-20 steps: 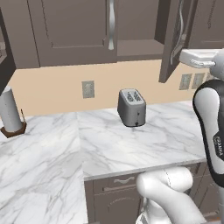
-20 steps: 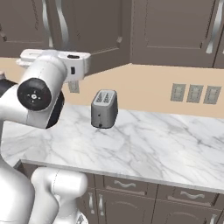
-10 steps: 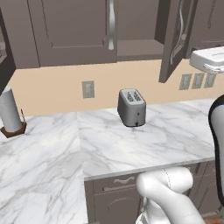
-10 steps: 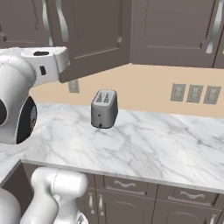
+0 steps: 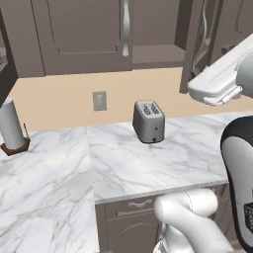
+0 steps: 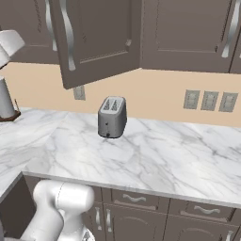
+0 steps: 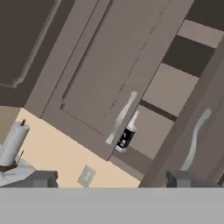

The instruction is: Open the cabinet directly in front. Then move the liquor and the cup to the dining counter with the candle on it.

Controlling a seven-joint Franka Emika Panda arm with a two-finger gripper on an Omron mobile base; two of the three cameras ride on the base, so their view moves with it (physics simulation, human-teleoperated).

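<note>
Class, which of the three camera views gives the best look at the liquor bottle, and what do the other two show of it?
The hand view: the liquor stands on a shelf inside the open cabinet, label visible. From the left base view the shelf looks bare; from the right base view the open door covers it.

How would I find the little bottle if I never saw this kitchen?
Look up at the dark wall cabinet above the marble worktop, the one with a door swung open. On its lowest shelf, just past the closed door's silver handle, stands the liquor: small, dark, with a pale neck and a black label.
</note>
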